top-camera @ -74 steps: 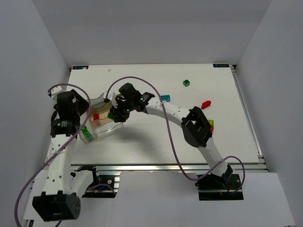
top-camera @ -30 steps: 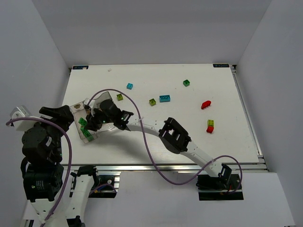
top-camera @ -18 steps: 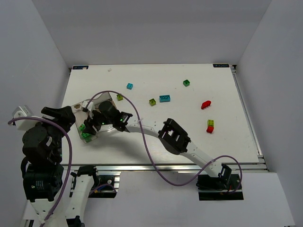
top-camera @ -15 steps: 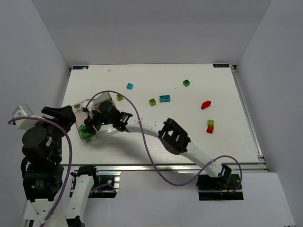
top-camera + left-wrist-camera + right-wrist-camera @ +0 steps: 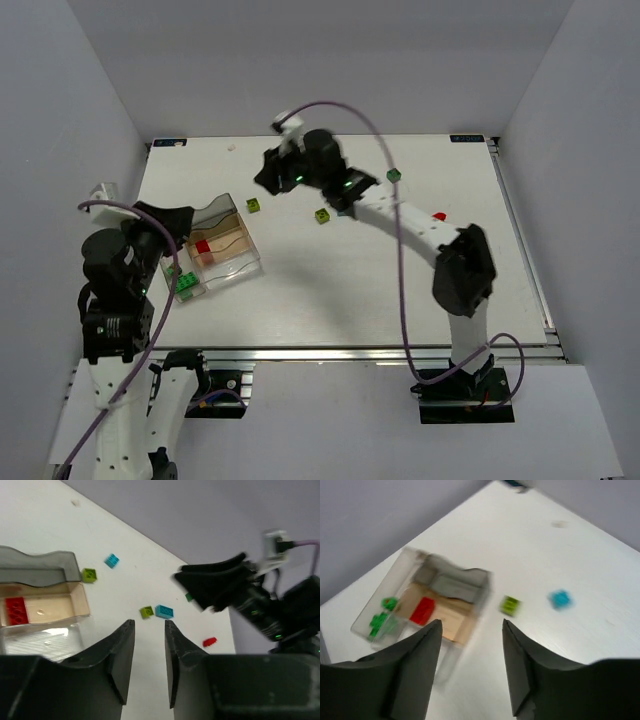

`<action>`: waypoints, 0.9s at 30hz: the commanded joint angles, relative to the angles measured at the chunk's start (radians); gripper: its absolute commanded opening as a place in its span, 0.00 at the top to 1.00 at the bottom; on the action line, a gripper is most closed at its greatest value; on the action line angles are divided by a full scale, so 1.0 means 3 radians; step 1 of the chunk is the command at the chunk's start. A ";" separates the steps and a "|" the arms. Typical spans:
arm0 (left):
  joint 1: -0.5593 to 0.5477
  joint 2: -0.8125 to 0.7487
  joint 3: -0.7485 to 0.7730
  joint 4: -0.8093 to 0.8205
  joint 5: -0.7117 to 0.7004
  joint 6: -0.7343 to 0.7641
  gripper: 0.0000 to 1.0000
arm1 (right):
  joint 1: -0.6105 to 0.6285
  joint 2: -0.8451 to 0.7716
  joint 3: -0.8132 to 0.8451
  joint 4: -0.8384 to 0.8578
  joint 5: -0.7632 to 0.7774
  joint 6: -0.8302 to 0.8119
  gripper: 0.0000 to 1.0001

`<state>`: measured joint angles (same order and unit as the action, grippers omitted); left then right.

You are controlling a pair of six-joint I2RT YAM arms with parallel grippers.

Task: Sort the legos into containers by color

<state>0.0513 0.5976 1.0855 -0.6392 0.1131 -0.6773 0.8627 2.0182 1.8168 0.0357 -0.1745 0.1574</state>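
Legos [image 5: 203, 245] sit in the tray [image 5: 250, 263] and loose nearby; left fingers [image 5: 122, 660] barely apart, right fingers [image 5: 420, 660] wider, both empty

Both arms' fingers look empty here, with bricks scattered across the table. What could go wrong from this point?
1. The lime brick lies close beside the tray; the open right fingers might nudge the tray going for it.
2. The small cyan brick sits near that lime one, and the right wrist view is blurred, so a wrong-colour pick is possible.
3. The left fingers hang beside the tray; the arms could clash there.
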 commanded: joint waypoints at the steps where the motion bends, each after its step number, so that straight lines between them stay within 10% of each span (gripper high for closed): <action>1: 0.0023 0.0140 -0.0176 0.0478 0.0512 -0.0053 0.57 | -0.0613 -0.0417 -0.0277 -0.0813 0.0025 -0.0023 0.39; 3: -0.0007 0.0252 -0.0223 0.0561 0.0589 -0.0048 0.37 | -0.0814 -0.0641 -0.0604 -0.1079 -0.0190 -0.0161 0.11; 13: -0.0007 0.0447 -0.0540 0.0944 0.0763 -0.0135 0.26 | -0.2225 -0.0153 -0.0422 -0.1780 -0.0216 -0.0994 0.11; 27: -0.0007 0.0503 -0.0458 0.0827 0.0630 -0.0145 0.24 | -0.2339 0.1408 0.1277 -0.2011 0.0029 -0.1654 0.12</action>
<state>0.0502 0.7582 0.9245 -0.3855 0.3180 -0.7197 0.1619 2.4256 2.1437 -0.5690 -0.1814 -0.2897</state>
